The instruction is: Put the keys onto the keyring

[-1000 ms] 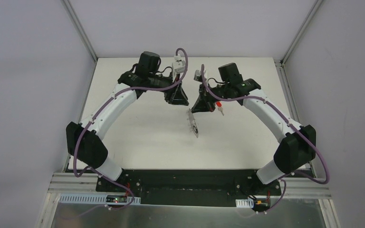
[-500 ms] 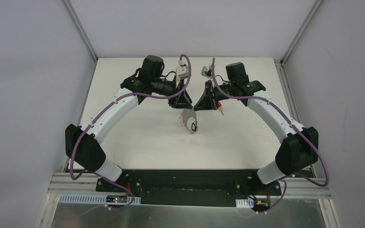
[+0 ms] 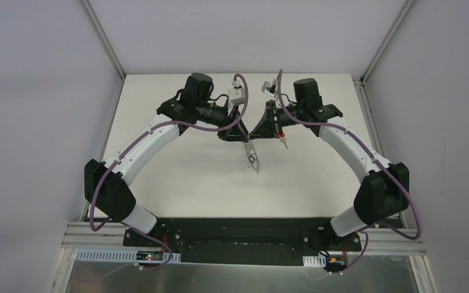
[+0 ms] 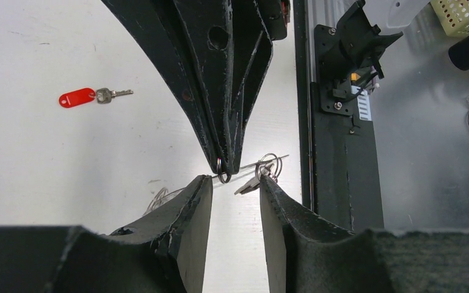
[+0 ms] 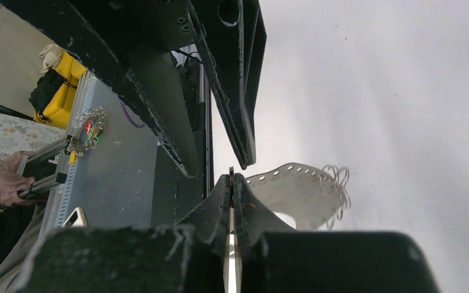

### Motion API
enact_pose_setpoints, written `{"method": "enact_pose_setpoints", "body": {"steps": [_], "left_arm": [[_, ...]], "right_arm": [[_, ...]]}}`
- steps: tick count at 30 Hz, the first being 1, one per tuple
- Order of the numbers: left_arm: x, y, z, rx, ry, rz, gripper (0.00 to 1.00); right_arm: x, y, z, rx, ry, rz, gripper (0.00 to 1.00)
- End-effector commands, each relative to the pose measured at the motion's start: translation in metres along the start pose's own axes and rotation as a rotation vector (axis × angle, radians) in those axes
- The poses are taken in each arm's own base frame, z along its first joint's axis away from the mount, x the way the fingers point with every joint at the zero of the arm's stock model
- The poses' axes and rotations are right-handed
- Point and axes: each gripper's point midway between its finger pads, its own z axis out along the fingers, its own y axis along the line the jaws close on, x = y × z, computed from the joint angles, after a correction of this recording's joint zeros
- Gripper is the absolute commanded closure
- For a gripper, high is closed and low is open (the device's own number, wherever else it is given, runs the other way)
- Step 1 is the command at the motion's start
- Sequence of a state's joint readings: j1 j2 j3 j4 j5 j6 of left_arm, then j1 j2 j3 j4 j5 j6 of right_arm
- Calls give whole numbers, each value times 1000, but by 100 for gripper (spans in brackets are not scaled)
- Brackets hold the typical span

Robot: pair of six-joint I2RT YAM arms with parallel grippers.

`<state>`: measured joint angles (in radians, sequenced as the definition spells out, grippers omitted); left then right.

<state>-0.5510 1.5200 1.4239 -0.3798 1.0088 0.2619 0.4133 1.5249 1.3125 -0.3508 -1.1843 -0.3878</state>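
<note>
Keyring [image 5: 295,190]: perforated grey band with wire loops on one edge, hanging off the table between the two grippers.
Right gripper [image 5: 232,181]: fingers pressed together on one of the keyring's wire loops.
Left gripper [image 4: 235,182]: fingers apart, gripping nothing, tips facing the right gripper's tips.
Small metal key [image 4: 248,185]: at the wire loops; whether threaded on, cannot tell.
Red-headed key [image 4: 89,96]: flat on the white table [image 3: 177,162], well apart.
</note>
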Motion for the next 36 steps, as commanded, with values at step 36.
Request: {"method": "enact_pose_setpoints", "body": {"steps": [36], "left_arm": [[-18,0,18,57,-47,10,100]], "right_arm": [[-20,11,-5,-42,-80,14,100]]}}
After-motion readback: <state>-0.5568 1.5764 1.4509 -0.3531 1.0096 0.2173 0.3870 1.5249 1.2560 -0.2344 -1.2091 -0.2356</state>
